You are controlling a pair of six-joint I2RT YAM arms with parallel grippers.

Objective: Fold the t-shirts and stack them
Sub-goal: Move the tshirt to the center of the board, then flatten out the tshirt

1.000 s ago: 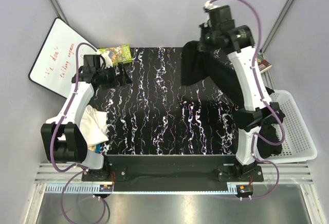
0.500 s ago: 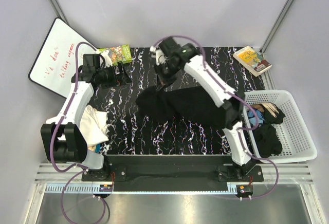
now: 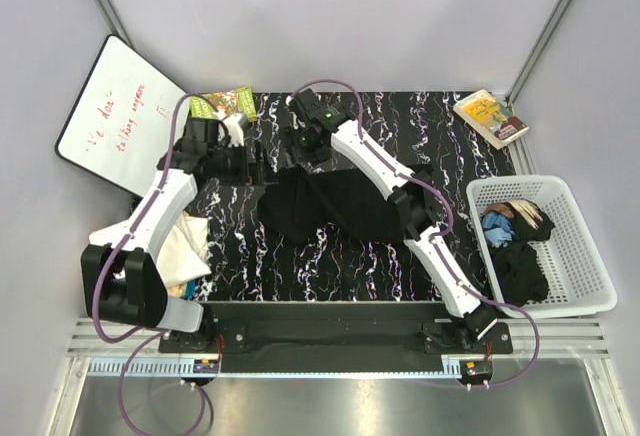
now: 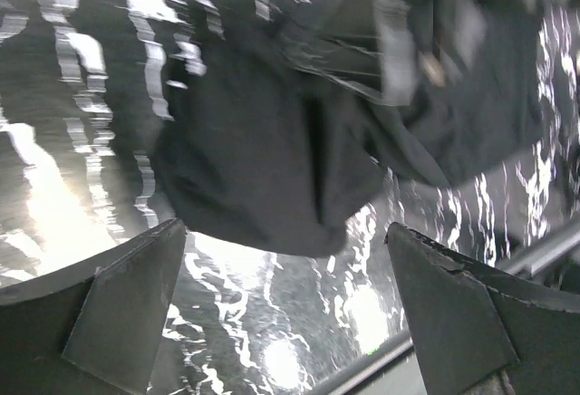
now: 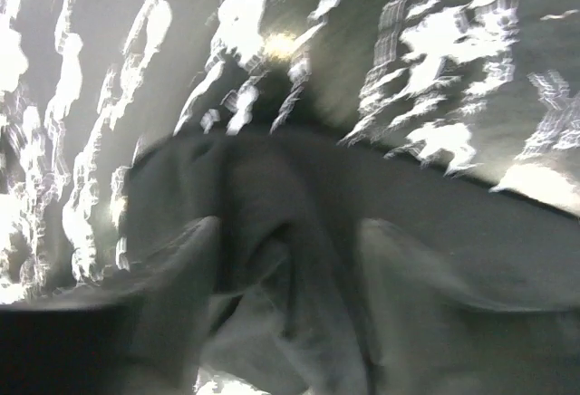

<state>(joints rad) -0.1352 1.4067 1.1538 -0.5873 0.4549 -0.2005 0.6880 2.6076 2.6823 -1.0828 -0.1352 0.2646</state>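
A plain black t-shirt [image 3: 335,201] lies crumpled on the black marbled table [image 3: 300,266], a little left of the middle. My right gripper [image 3: 305,148] hangs over the shirt's far left edge. In the right wrist view its blurred fingers [image 5: 186,264] stand wide apart, with the black cloth [image 5: 299,187] loose beneath them and my right gripper [image 5: 290,277] open. My left gripper [image 3: 252,159] is just left of the shirt. It is open and empty [image 4: 290,313], with the black t-shirt [image 4: 263,159] ahead of it. A pile of white t-shirts [image 3: 185,241] sits at the table's left edge.
A white slatted basket [image 3: 590,256] at the right holds black and blue clothes [image 3: 515,256]. A whiteboard [image 3: 110,121] leans at the back left, beside a green packet [image 3: 225,104]. A book [image 3: 490,116] lies at the back right corner.
The right arm swung from the back right over to the middle left, carrying the black t-shirt down onto the table, and its jaws have opened. The left gripper shifted slightly right.
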